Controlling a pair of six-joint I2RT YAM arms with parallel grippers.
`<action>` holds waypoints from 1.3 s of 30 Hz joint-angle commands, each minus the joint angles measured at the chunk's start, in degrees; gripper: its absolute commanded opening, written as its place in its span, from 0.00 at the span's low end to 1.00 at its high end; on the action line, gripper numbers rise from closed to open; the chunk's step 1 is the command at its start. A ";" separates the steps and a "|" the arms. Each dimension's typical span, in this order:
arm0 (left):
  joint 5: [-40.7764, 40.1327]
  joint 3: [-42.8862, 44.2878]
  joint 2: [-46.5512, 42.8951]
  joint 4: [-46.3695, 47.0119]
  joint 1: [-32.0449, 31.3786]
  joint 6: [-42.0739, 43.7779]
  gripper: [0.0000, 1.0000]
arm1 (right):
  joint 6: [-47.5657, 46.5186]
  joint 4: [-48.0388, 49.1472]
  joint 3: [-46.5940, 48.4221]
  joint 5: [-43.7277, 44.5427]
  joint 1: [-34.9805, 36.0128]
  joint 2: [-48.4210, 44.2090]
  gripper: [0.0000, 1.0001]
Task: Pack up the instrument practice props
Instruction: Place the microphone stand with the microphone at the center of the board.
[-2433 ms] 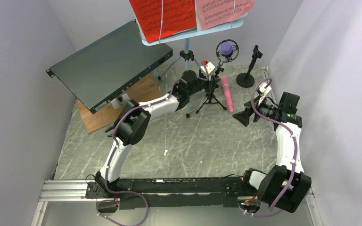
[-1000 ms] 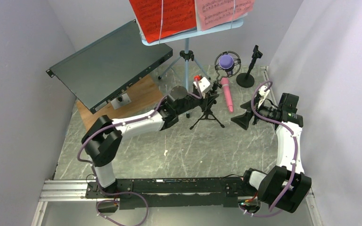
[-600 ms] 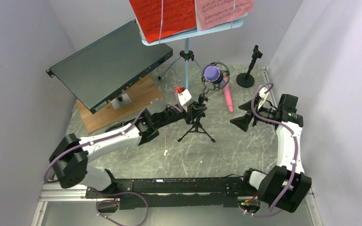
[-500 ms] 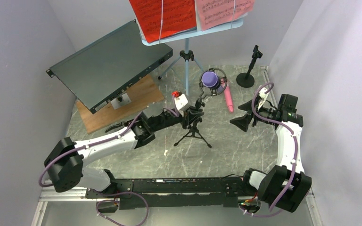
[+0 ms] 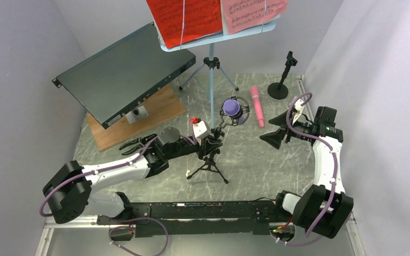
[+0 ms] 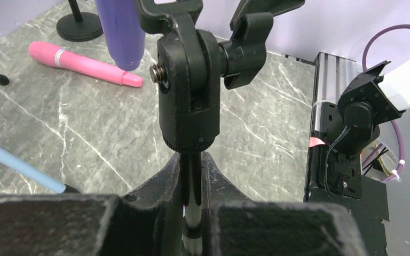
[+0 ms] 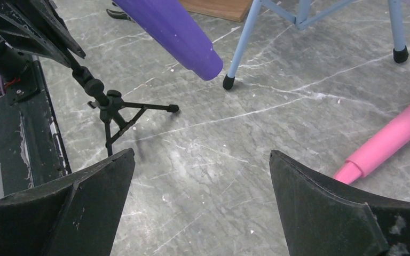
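Note:
My left gripper point(image 5: 209, 145) point(image 6: 192, 165) is shut on the thin pole of a small black tripod mic support point(image 5: 208, 169) point(image 7: 115, 112). That support carries the purple microphone point(image 5: 230, 109) point(image 6: 120, 32) point(image 7: 176, 29) in its ring mount, near the table's middle. The pink microphone point(image 5: 257, 105) point(image 6: 85, 63) point(image 7: 395, 138) lies flat further back. Beside it stands a second black support point(image 5: 279, 88) with a round base. At the back, the light-blue music rack point(image 5: 211, 64) holds a red page point(image 5: 184, 18) and a pink page point(image 5: 251, 13). My right gripper point(image 5: 274, 137) point(image 7: 200, 160) hovers open and holds nothing.
A large dark flat metal box point(image 5: 123, 69) leans on a wooden board point(image 5: 139, 114) at the back left. Black pliers point(image 5: 133, 145) lie beside my left arm. Grey walls close in on both sides. The arms' rail point(image 5: 192, 210) runs along the near edge.
My left arm has drawn back toward the near left, bringing the tripod support and purple microphone away from the pink microphone. The right arm has stayed still.

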 commanded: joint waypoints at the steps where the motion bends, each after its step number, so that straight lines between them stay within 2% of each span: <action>1: 0.31 -0.08 -1.87 11.35 -0.20 -0.81 0.00 | -1.80 0.36 1.53 -2.92 -0.14 0.36 1.00; 5: 0.03 -0.93 -1.23 11.69 -0.23 -1.19 0.01 | -1.89 0.35 1.44 -2.86 -0.14 0.60 1.00; 11: -1.67 -3.30 -3.95 9.35 -0.22 -2.20 0.30 | -1.89 0.39 1.44 -2.86 -0.09 0.66 1.00; 18: -4.17 -5.18 -9.84 2.54 -0.21 -2.17 0.59 | -1.74 0.60 1.35 -2.94 -0.10 0.88 1.00; 21: -4.81 -4.34 -13.47 -3.56 -0.25 -1.69 0.72 | -1.72 0.62 1.35 -2.91 -0.08 0.88 1.00; 25: -1.98 -0.74 -18.16 -16.30 -0.18 0.66 0.87 | -1.76 0.62 1.35 -2.74 -0.08 0.96 1.00; 32: 2.08 5.17 -24.28 -35.66 -0.20 5.09 0.97 | -1.74 0.70 1.35 -2.56 -0.14 1.09 1.00; 35: 0.26 6.50 -27.09 -37.44 -0.20 7.52 0.99 | -1.72 0.77 1.27 -2.56 -0.08 1.14 1.00; 39: -3.46 6.95 -29.04 -33.01 -0.16 8.60 0.99 | -1.63 0.87 1.20 -2.64 -0.12 1.19 1.00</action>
